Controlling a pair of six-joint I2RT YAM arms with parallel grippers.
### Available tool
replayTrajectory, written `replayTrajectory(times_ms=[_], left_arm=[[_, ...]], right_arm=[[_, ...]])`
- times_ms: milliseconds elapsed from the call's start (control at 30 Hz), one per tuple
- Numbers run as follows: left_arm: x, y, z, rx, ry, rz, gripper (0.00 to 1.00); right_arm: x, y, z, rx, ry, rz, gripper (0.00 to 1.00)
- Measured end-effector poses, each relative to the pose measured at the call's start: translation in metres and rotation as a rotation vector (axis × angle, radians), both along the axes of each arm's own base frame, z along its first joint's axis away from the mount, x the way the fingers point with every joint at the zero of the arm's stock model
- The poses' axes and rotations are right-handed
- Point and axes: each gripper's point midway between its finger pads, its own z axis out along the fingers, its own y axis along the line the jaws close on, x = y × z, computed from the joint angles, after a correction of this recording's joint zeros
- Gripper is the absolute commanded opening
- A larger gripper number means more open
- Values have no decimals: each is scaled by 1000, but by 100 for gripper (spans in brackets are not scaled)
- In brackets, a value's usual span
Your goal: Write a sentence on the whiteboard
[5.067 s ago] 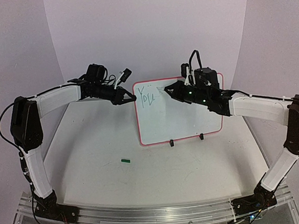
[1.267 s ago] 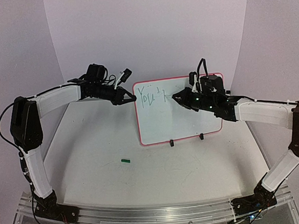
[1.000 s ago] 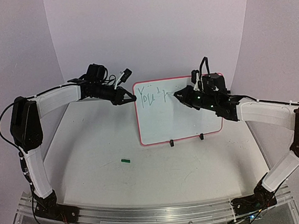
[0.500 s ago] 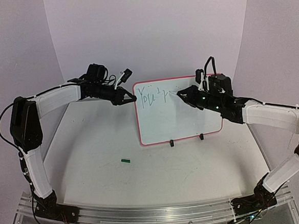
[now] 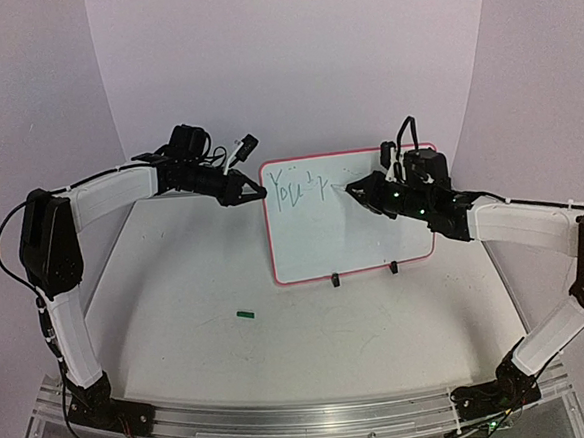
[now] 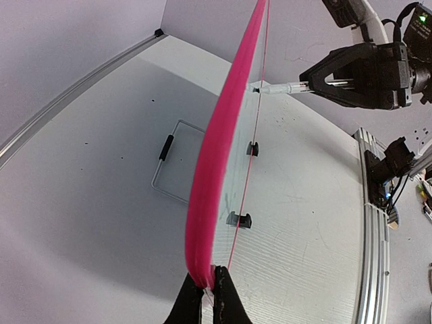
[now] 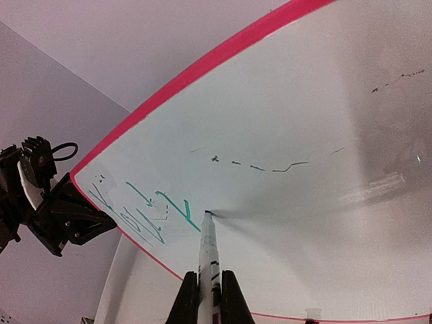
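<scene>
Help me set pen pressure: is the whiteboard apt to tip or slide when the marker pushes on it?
Probably tippy alone: the whiteboard stands upright on two small clip feet. Likely stiff, since its red frame looks straight edge-on. The left fingers pinch its edge, so it should hold under the marker.

Small white whiteboard (image 5: 358, 234), thin red rounded-corner frame, propped near upright on 2 black clip feet (image 5: 334, 279) toward the table's back. Green handwritten sentence (image 5: 295, 191) only begun along the top left: roughly "You'r". Below it, blank.
</scene>
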Motion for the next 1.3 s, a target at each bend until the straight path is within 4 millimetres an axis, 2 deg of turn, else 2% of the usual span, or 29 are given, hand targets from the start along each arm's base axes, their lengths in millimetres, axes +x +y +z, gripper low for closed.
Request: replayTrajectory(times_ms=[400,700,1300], left_arm=[[1,0,0,2,1,5,0],[0,0,0,2,1,4,0],[0,0,-1,5,1,4,0]], right_arm=[[3,-6,0,20,16,-21,0],[5,-15,8,27,-2,-40,0],[7,-8,14,51,-21,-4,0]])
